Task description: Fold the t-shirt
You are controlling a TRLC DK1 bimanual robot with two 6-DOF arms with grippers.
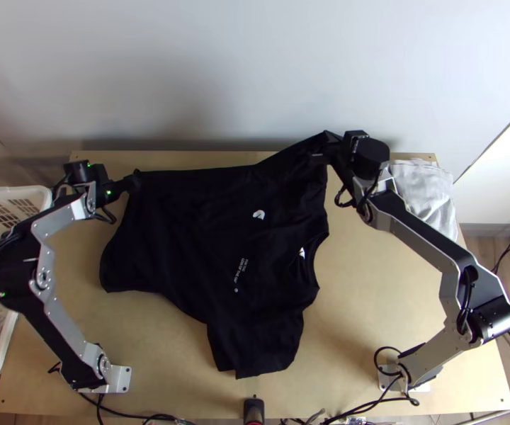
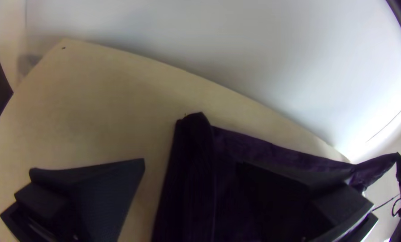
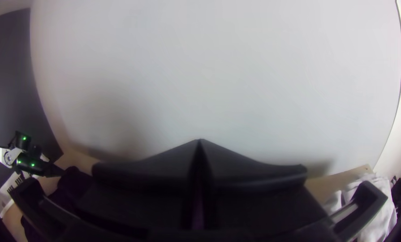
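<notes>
The black t-shirt (image 1: 212,234) lies spread on the table, neckline to the right, hem to the left and one sleeve toward the near edge. At its far left hem corner is my left gripper (image 1: 133,181). In the left wrist view, my left gripper (image 2: 190,162) is open, with the edge of the t-shirt (image 2: 191,192) between its spread fingers. My right gripper (image 1: 331,147) holds the far sleeve, raised into a peak near the table's back edge. In the right wrist view, my right gripper (image 3: 200,142) is shut, with a strip of dark cloth (image 3: 197,210) between its fingers.
A pale grey cloth (image 1: 425,188) lies at the table's back right, beside the right arm. A white basket (image 1: 35,195) with clothes stands at the left. The wall (image 1: 255,78) rises behind the table. Cables run along the near edge.
</notes>
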